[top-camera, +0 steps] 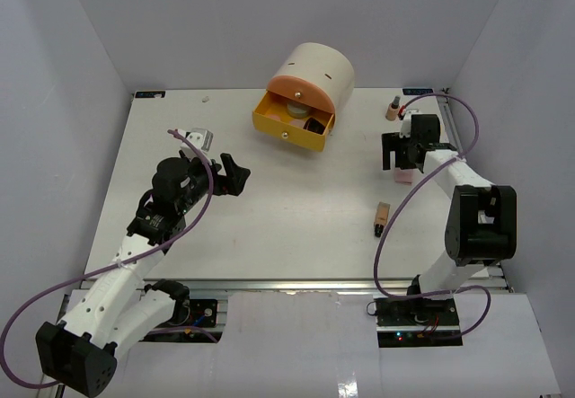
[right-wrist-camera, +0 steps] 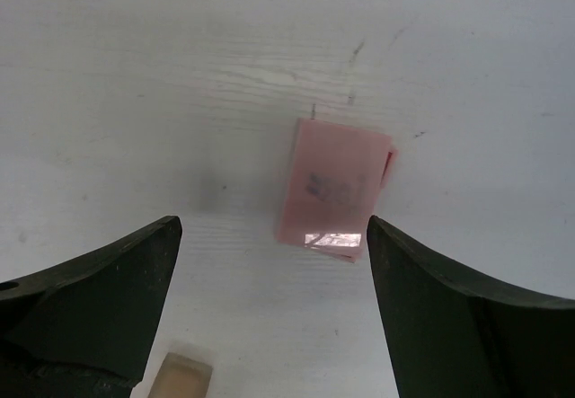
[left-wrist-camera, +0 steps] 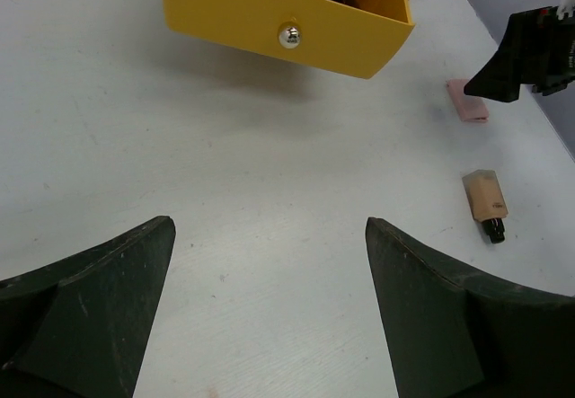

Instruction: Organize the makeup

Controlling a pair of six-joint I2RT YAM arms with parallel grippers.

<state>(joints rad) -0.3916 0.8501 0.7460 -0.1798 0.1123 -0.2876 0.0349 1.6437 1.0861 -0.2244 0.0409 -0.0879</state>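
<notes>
Released right pincer (right-wrist-camera: pixel 271 232) hovers over the pink case (right-wrist-camera: pixel 334 187), apparently to collect it; left pincer (left-wrist-camera: pixel 269 236), equally released, faces the yellow drawer (left-wrist-camera: pixel 234 12).

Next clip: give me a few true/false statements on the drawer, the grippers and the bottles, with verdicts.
1. The yellow drawer is pulled open. True.
2. The right gripper is shut on the pink case. False: it is open, and the case sits ungripped on the table below its fingers.
3. Both tan bottles stand upright. False: the near bottle lies on its side by the right arm; the far bottle stands.
4. The left gripper is open and empty. True.
5. The drawer is empty. False: a pale item and a black item sit inside.
</notes>
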